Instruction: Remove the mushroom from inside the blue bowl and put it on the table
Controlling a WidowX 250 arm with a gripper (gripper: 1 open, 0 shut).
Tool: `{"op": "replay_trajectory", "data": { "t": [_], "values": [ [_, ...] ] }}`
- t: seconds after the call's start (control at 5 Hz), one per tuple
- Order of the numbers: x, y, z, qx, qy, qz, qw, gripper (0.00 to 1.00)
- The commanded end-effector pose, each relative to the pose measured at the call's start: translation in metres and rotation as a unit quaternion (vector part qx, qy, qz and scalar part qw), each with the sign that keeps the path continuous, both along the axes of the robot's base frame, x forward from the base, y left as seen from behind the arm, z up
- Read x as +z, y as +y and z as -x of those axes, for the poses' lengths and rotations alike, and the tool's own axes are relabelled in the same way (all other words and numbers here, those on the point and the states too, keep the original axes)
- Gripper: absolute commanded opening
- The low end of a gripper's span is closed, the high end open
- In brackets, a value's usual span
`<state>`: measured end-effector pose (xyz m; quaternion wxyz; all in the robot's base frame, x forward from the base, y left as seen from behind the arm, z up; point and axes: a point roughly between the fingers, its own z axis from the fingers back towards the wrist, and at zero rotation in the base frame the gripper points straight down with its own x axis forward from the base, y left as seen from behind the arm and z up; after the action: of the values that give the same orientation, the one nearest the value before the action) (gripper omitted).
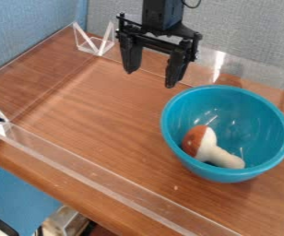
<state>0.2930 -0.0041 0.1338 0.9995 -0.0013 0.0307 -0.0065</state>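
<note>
Black gripper (156,66) jaws apart, empty, near table (83,101) back edge; reddish-brown-capped toy mushroom (207,145) lies tipped inside glossy teal-blue plastic bowl (263,115), front-right corner, awaiting pickup.

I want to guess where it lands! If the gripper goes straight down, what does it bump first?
Probably the bare table. The open gripper hangs behind and left of the blue bowl, though depth is hard to judge near its rim.

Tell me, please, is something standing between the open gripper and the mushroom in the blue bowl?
Nothing visible does. The gripper hangs open above the table, up and left of the blue bowl. The mushroom lies uncovered on the bowl's bottom; only the bowl's rim and wall surround it, open from above.
</note>
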Motion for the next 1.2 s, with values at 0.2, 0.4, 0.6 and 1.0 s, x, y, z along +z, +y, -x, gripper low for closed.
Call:
{"op": "replay_trajectory", "data": {
  "t": [0.2, 0.4, 0.6, 1.0],
  "values": [
    [-0.011, -0.012, 0.0, -0.012, 0.003, 0.006, 0.9999, 1.0],
    [-0.015, -0.037, 0.003, -0.027, -0.001, 0.007, 0.9996, 1.0],
    [-0.019, -0.063, 0.001, -0.044, -0.009, 0.004, 0.999, 1.0],
    [-0.038, -0.114, -0.013, -0.077, -0.021, -0.008, 0.9968, 1.0]
  ]
}}
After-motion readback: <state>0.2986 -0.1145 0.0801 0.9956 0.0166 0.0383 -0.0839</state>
